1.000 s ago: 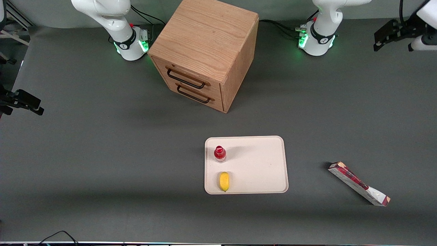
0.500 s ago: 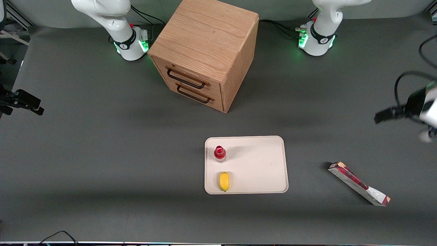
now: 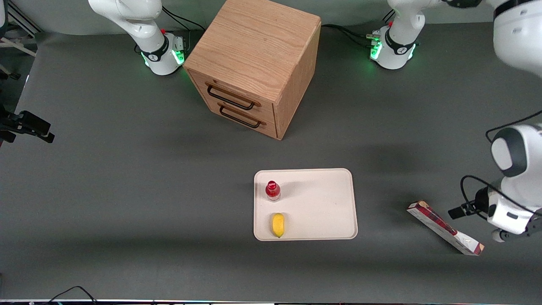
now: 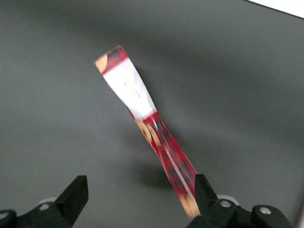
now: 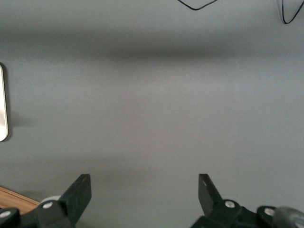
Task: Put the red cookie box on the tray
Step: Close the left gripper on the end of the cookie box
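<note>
Left wrist view: open end effector (image 4: 137,199) above blurred red cookie box (image 4: 147,130).

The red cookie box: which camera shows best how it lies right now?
The front view: the whole red cookie box lies flat and slantwise on the table, apart from the tray, toward the working arm's end. The left wrist view shows it blurred beyond the open gripper. The right wrist view misses it.

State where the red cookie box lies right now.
The red cookie box lies flat on the table toward the working arm's end, apart from the tray, with the open gripper above it.
</note>
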